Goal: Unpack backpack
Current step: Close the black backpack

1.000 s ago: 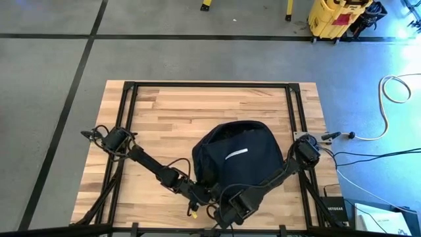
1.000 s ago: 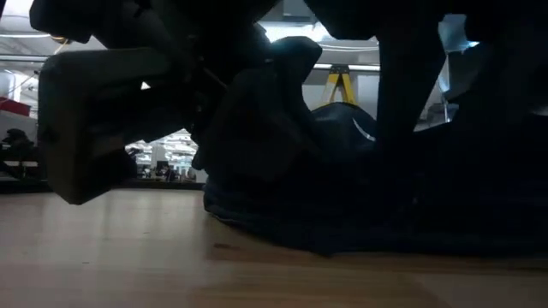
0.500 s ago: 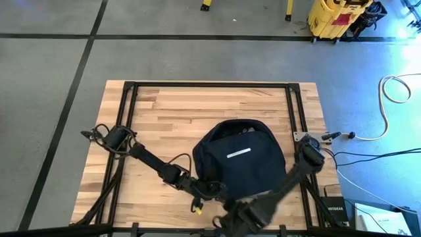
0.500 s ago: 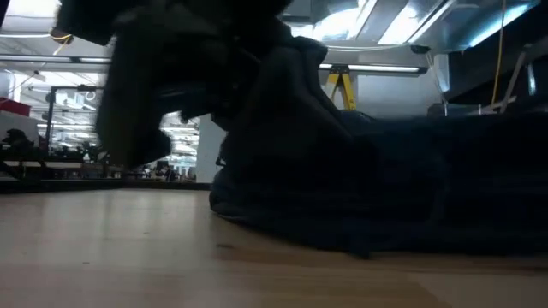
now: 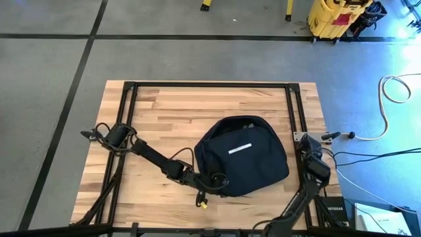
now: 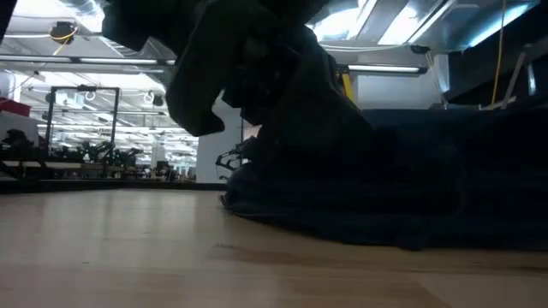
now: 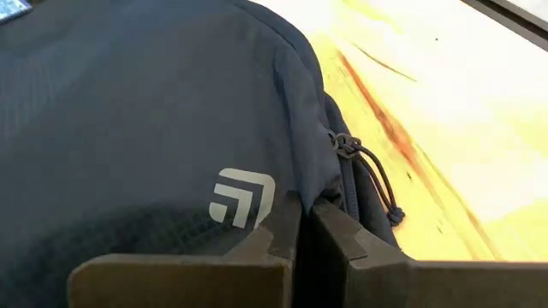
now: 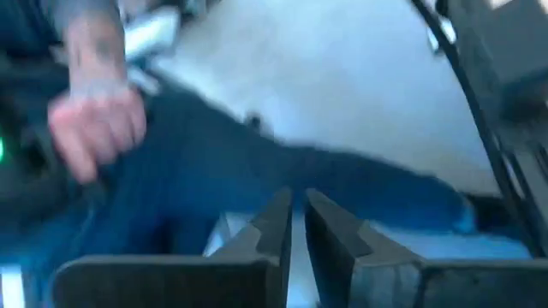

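Note:
The dark navy backpack (image 5: 243, 155) lies flat on the wooden table, its white stripe (image 5: 239, 149) facing up. Its white logo (image 7: 242, 197) and a zipper cord (image 7: 368, 171) show in the left wrist view. My left gripper (image 5: 220, 181) is at the bag's near-left edge, shut on its fabric. My right arm (image 5: 306, 191) hangs out past the table's near right edge. Its gripper (image 8: 298, 222) is shut on nothing and points away from the table. My left gripper pinches a fold of the backpack's fabric (image 7: 301, 198) between its two fingers, just beside the logo at the bag's near-left edge. The fingers come slanting down from the table's left. In the low view the fabric rises to a peak (image 6: 282, 94) at the fingers, and the bag's body stays on the table.
Black frame rails (image 5: 128, 118) run along the table's left, right and far sides. A small yellow piece (image 5: 202, 203) lies near the left gripper. A person's hand (image 8: 94, 120) shows beyond the table in the right wrist view. Bare wood (image 5: 171, 105) lies far and left of the bag.
My right gripper has swung from the backpack's near edge out past the table's near edge, rolling as it went. My left gripper has moved a little toward the table's right, still holding the bag's near-left edge. The backpack has shifted slightly right with it.

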You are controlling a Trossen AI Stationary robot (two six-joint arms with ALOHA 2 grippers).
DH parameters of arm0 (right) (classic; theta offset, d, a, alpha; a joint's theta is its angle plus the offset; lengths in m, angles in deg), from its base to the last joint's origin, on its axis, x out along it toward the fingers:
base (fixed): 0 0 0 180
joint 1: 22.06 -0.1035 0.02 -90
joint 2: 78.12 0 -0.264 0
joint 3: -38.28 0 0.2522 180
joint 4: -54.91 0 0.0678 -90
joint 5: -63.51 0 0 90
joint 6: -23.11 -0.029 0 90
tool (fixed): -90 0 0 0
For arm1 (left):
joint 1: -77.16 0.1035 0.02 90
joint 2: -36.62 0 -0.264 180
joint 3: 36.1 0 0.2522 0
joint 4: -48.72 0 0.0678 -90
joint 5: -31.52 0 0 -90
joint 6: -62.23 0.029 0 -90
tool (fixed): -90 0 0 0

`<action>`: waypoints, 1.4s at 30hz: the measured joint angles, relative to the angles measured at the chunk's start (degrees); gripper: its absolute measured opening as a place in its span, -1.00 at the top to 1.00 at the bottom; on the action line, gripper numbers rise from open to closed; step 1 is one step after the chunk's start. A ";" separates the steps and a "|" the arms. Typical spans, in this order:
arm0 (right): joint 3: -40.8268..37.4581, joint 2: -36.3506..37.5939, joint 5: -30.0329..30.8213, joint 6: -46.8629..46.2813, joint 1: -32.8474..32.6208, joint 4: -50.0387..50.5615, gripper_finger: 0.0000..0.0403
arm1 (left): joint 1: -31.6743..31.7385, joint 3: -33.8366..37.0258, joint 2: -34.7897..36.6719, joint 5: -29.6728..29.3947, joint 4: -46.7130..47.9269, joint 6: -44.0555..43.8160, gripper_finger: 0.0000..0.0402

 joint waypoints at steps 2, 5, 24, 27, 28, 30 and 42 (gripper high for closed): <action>-0.01 -1.75 5.11 -2.99 -0.25 1.08 0.95 | 0.44 -0.11 0.00 0.17 -0.15 -0.21 1.00; -0.17 -3.50 17.04 -16.25 -2.10 12.84 0.99 | 1.34 -0.74 0.00 0.37 -0.06 -1.72 1.00; -1.46 -4.20 38.94 -49.86 -1.61 47.89 0.67 | 5.67 -0.90 0.00 9.87 -1.32 -14.41 1.00; -1.98 -4.22 39.42 -48.90 -1.34 47.39 0.51 | 5.67 -0.90 0.00 9.87 -1.48 -14.41 1.00; -2.71 -4.20 39.88 -48.73 -1.28 46.39 0.47 | 5.67 -0.90 0.00 9.87 -1.43 -14.47 1.00; -4.52 -4.22 40.69 -48.73 -1.21 44.63 0.43 | 5.64 -0.90 0.00 9.87 -1.46 -14.51 1.00; -11.63 -4.22 40.19 -49.14 0.42 39.71 0.44 | 5.39 -0.90 -0.02 9.85 -3.62 -16.13 1.00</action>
